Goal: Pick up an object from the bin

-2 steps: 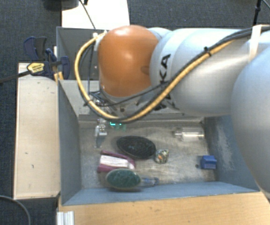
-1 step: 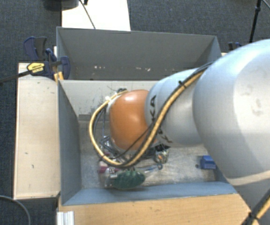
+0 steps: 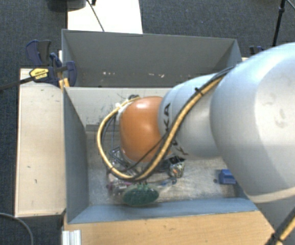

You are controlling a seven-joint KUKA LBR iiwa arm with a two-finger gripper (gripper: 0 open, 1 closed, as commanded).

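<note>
"Hanging down into the grey metal bin (image 3: 77, 152), my gripper (image 3: 127, 173) sits low over the near-left part of the floor. It is just behind a dark green, flattish oval pad with a fuzzy look (image 3: 141, 195), which lies close against the near wall. Whether the gripper is apart or together I cannot tell, because my orange wrist cover (image 3: 139, 129) sits over it."

"How would that green thing handle?"

"I judge it light and soft, more likely to give under pressure than to slip. I would take it across its short width, near the middle, since the near wall crowds its front edge and leaves little room there."

"And what else is in the bin?"

"A small tangle of mixed pieces (image 3: 174, 170) — wiry, some shiny, too jumbled to name — lies under my wrist, just beside the green pad. A small blue block-like piece (image 3: 225, 177) lies well apart from both, toward the right on the pale, scuffed floor. The far compartment (image 3: 147, 60) shows a few pale specks — too small to name."
</note>
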